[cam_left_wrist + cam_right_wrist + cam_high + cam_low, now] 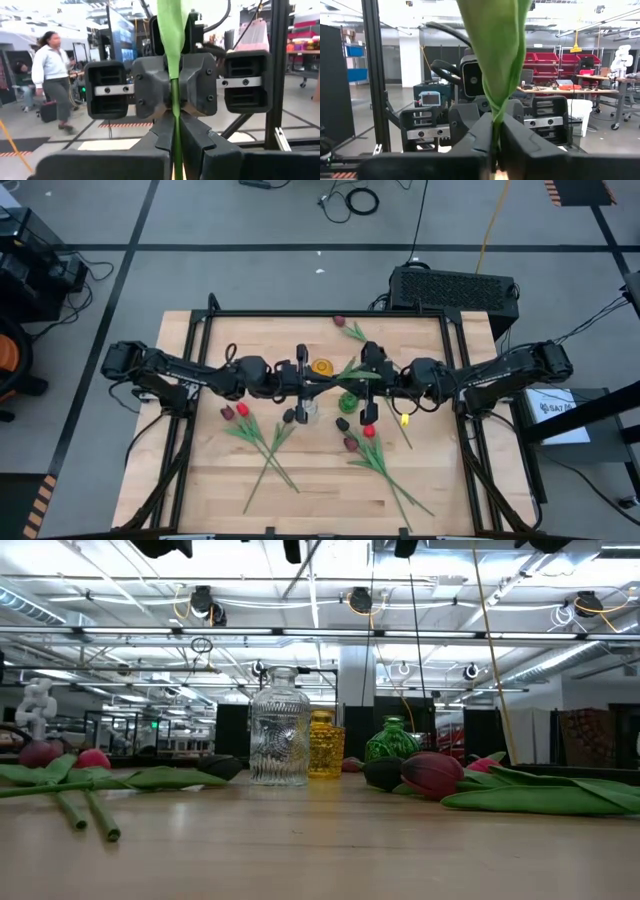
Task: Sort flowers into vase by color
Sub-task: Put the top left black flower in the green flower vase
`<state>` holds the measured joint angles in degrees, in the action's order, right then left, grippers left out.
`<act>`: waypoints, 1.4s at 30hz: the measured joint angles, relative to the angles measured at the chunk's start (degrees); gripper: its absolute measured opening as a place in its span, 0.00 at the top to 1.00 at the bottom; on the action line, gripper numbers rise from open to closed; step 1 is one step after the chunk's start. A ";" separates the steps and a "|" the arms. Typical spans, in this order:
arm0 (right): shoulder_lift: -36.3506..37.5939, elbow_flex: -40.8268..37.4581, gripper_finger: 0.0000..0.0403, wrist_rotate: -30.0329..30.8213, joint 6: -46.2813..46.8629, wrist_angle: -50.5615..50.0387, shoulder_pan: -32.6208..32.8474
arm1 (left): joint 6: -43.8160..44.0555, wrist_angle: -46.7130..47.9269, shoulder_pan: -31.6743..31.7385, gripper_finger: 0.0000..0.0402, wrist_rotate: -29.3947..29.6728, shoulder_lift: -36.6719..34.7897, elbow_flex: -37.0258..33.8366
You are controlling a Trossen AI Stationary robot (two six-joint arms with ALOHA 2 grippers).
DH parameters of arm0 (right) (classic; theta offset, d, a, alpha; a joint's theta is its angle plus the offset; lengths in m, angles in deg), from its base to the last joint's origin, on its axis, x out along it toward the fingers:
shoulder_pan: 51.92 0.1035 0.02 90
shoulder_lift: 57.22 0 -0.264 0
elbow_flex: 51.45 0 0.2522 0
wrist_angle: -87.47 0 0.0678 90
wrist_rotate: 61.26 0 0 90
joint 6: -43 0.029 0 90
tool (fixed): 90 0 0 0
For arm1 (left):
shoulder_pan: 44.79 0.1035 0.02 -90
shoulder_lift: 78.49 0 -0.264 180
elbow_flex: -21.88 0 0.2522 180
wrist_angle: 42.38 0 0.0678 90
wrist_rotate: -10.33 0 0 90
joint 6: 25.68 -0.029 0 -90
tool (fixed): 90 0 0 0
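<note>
Because both the left gripper (175,145) and the right gripper (496,142) pinch one tulip stem (175,100) together above the vases (345,402), a handover between arms appears underway.

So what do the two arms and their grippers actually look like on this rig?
Both arms are black and jointed, with black cables trailing off their bases. The left gripper and right gripper have matte dark angular fingers that taper to blunt tips. Seen from the opposite wrist, each gripper is a wide black block with a silver rail fixed by small screws.
</note>
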<state>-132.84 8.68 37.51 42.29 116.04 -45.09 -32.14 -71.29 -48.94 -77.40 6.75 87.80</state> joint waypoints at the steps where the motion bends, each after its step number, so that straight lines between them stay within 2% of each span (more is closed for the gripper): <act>1: 0.31 -0.03 0.98 -0.05 -0.08 -0.60 0.00 | -0.02 1.26 0.00 0.92 -0.23 -0.37 0.00; 8: 4.18 -0.04 0.98 0.00 0.37 -6.78 0.00 | -0.01 11.47 0.15 0.67 -0.39 -4.10 0.00; 13: 9.76 -0.04 0.99 0.08 0.93 -15.59 0.00 | -0.02 22.54 0.22 0.49 4.21 -8.83 0.00; 16: 12.85 -0.04 0.99 0.11 1.06 -21.51 0.00 | -0.03 30.54 0.22 0.44 7.83 -11.48 0.02; 20: 16.56 -0.04 0.99 0.12 1.11 -29.59 -0.02 | -0.36 39.44 0.22 0.42 11.39 -13.79 0.01; 25: 19.15 -0.04 0.99 0.11 2.49 -36.72 -0.04 | -0.02 45.19 0.22 0.42 11.79 -15.28 0.02; 42: 16.93 -0.04 0.99 -0.08 7.68 -41.83 -5.10 | 0.05 46.10 0.22 0.42 11.77 -15.30 0.02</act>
<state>-115.90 8.63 37.43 49.97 74.20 -50.20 -32.09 -25.19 -48.72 -65.63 -8.56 87.82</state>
